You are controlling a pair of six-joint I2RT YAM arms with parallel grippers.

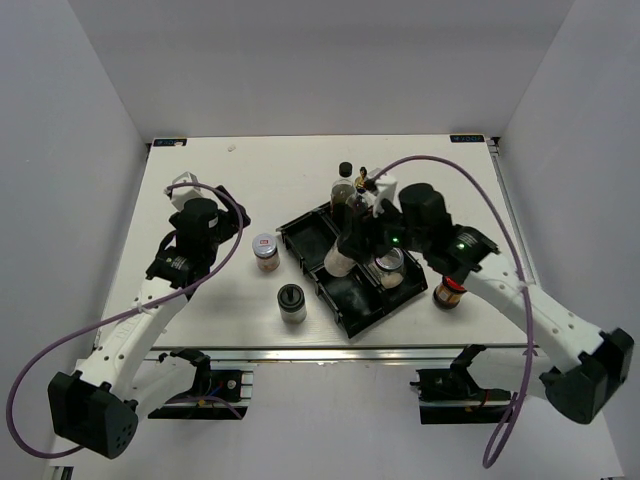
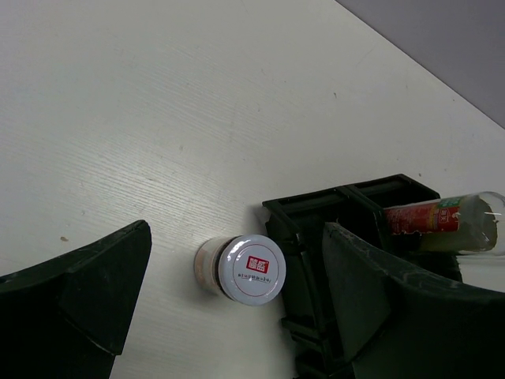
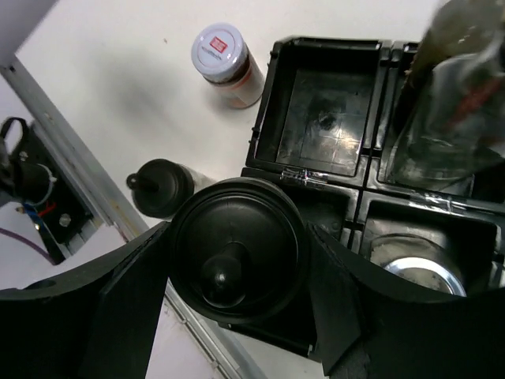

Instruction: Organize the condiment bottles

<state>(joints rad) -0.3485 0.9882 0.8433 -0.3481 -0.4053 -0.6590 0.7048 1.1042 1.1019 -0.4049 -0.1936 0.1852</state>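
- Right tool (image 3: 237,268) pinches the black-lidded jar (image 3: 233,237); lower it upright into the tray (image 3: 264,118) slot below, clear of its walls.
- Left tool (image 2: 237,294) hangs spread above the white-lidded jar (image 2: 251,268).

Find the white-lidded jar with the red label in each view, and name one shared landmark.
Top external: white-lidded jar on the table, just left of the black tray.
Left wrist: lower centre, beside the tray's corner.
Right wrist: top, left of centre, beside the tray's empty compartment.
Shared landmark: the black tray.
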